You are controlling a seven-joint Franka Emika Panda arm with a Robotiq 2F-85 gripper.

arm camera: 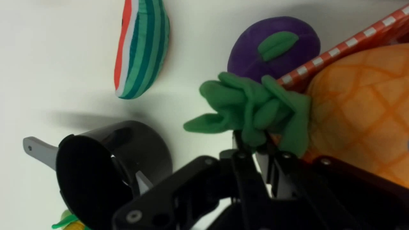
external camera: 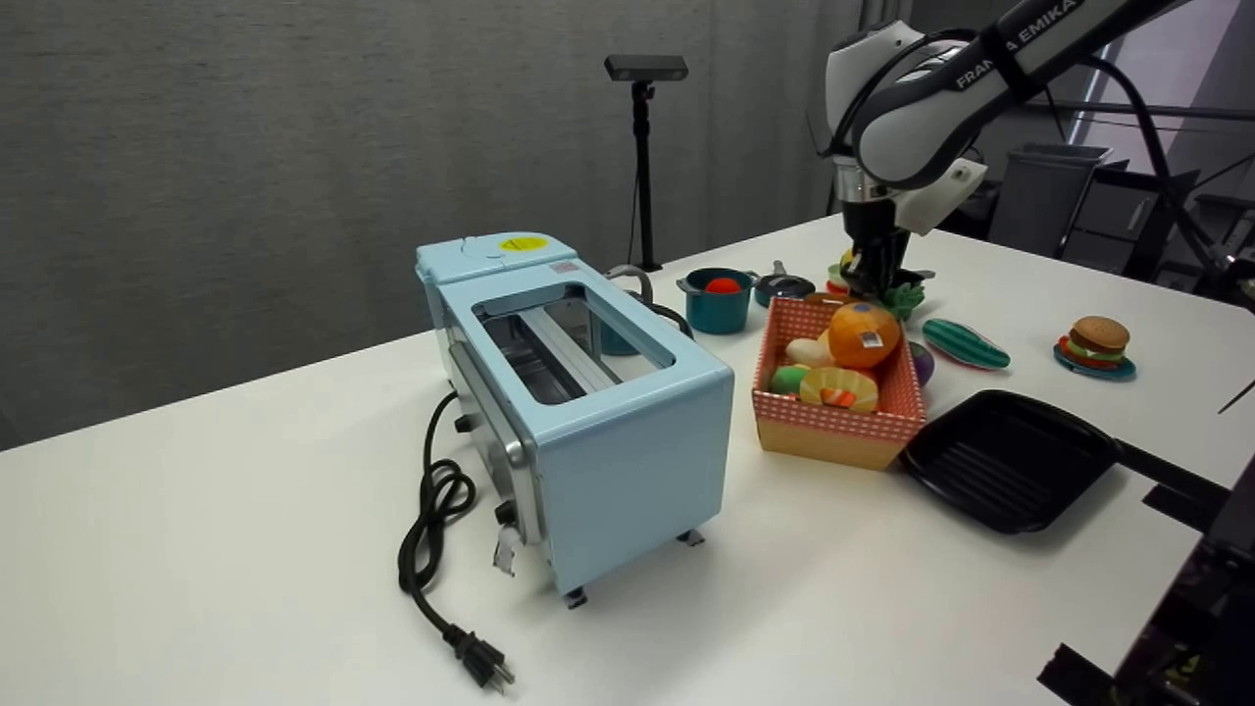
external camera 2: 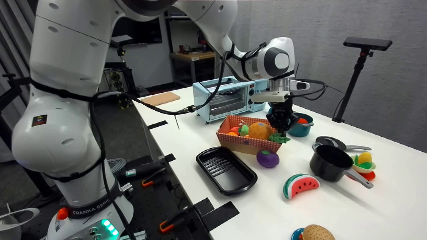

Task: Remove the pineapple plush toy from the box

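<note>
The pineapple plush toy lies on its side in the box, with an orange body [external camera 2: 260, 130] and a green leafy tuft [external camera 2: 279, 138] that hangs over the box's end. The tuft [arm camera: 252, 105] and body [arm camera: 361, 111] fill the right of the wrist view. The box [external camera 2: 242, 145] has a red-checked rim and tan lower sides; it also shows in an exterior view [external camera: 833, 441]. My gripper [arm camera: 252, 140] is at the tuft, its fingers nearly together with green leaf pinched between them. It points down at the box's end [external camera 2: 283, 128]. The fingertips are partly hidden behind the leaves.
Other plush food, such as a yellow piece [external camera: 839, 388], shares the box. A purple plush [external camera 2: 268, 159] sits against it. A black grill pan [external camera 2: 227, 170], blue toaster [external camera: 637, 461], teal pot [external camera 2: 301, 125], black pot [external camera 2: 331, 163] and watermelon plush [external camera 2: 300, 185] stand around.
</note>
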